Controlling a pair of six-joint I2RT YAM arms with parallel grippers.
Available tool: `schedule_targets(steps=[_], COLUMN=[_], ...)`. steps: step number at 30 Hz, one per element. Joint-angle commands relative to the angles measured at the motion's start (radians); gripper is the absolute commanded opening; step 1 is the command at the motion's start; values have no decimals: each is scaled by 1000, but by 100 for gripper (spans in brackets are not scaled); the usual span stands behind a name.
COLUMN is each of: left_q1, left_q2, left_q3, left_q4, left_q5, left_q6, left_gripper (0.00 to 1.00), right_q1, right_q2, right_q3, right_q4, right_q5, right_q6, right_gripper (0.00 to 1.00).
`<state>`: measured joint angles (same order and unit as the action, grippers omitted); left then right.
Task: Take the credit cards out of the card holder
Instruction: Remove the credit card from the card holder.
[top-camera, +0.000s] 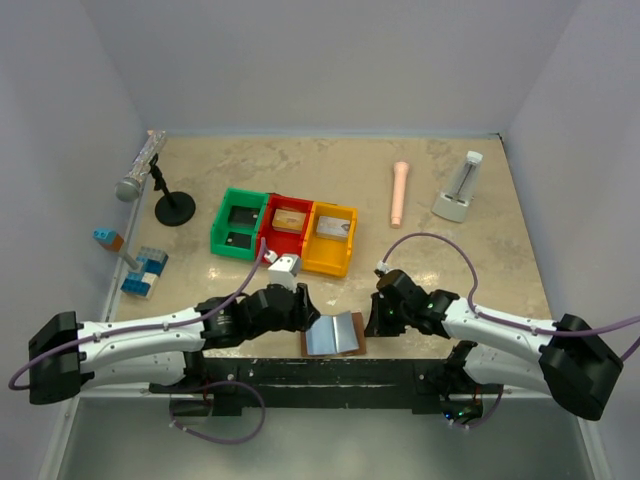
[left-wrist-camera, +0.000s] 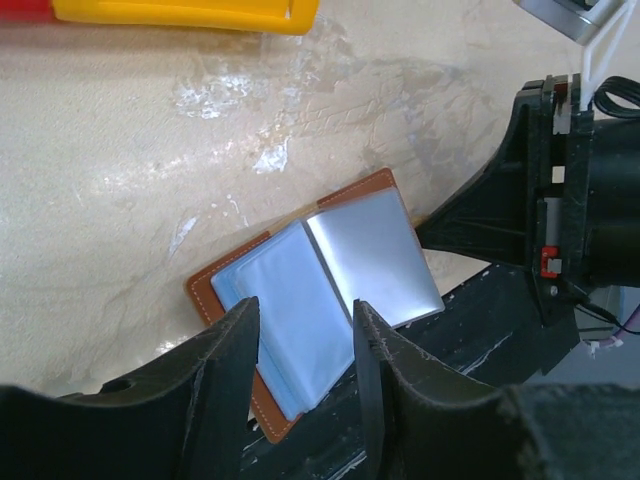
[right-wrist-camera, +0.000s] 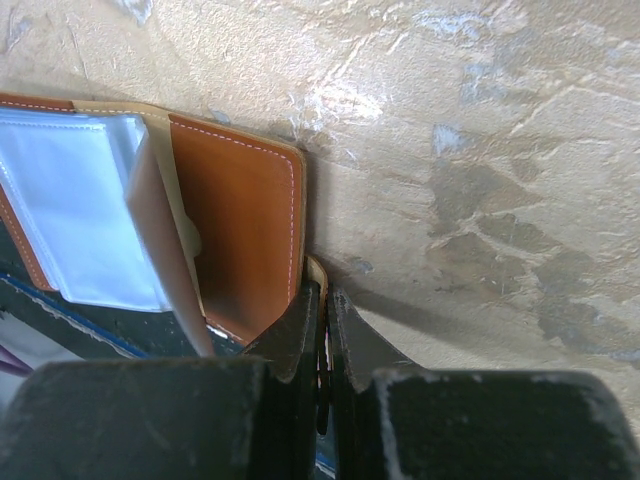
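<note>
Lying open, card holder (top-camera: 335, 335): right hand (right-wrist-camera: 322, 290) pinching its rim, left hand (left-wrist-camera: 306, 318) parted just over it.

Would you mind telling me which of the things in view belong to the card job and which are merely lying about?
Job: card holder, left tool over it, right tool pinching its edge.
Lying about: microphone, pink cylinder, white stand, blue blocks, green bin, red bin, yellow bin (possibly for cards).

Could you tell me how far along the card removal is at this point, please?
Done: the card holder lies open. In hand: the right claw is shut on its right edge, and the left claw hangs part open over the sleeves. Left: no card shows coming out yet.
</note>
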<state>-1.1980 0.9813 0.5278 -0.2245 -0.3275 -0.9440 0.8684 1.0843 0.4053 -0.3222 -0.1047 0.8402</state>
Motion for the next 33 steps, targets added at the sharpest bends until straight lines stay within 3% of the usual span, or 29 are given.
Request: schedule_targets(steps=[1, 9, 33], left_q1=[2, -3, -3], left_q2=[48, 161, 209], left_q3=[64, 84, 77], left_q4=[51, 48, 7], left_q5=[44, 87, 71], left_q6=[43, 39, 7], left_gripper=[47, 46, 46], right_q1=[0, 0, 0], right_q2=[-7, -6, 3], right_q3=[0, 6, 4], right_q4=[18, 12, 23], right_q5=[-9, -10, -18], right_q6=[-1, -9, -9], right_gripper=[0, 0, 0])
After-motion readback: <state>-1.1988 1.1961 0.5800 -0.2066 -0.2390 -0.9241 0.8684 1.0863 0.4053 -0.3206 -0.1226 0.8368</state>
